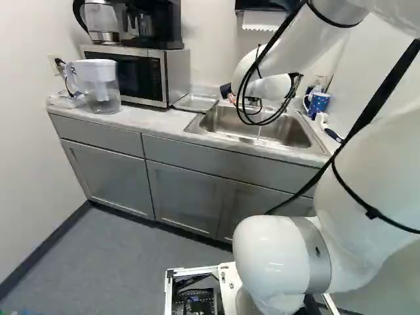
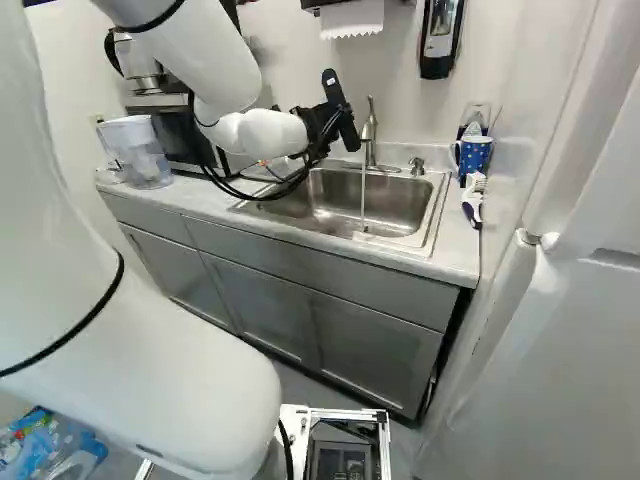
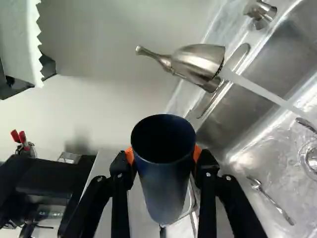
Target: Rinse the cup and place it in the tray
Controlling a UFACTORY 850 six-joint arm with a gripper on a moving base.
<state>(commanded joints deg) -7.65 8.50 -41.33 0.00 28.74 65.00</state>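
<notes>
From where I stand, everything here sits around the sink [image 2: 425,236]. The arm [image 2: 150,370] reaches out to it, and the gripper [image 2: 332,118] is up above the level of its rim, toward the sink's back. Its jaws are closed around a dark blue cup [image 3: 166,191], an orange pad [image 3: 130,155] pressing from either side. The cup's open mouth faces the wrist camera; I can't make out what, if anything, is inside. The tap [image 2: 369,140] stands at the back of the sink and is running, a thin stream of water [image 2: 363,195] falling into the basin. The cup is near the tap but apart from that stream. A spoon [image 3: 270,199] lies down in the sink, near the drain [image 3: 311,159]. On the counter just left of the sink sits the metal tray [image 1: 197,102], then the microwave [image 1: 163,75] and a clear pitcher [image 1: 102,92] farther left. To the right of the sink are a blue mug [image 2: 475,155] and a brush [image 2: 471,205]. Paper towel [image 2: 352,18] hangs on the wall above the sink.
</notes>
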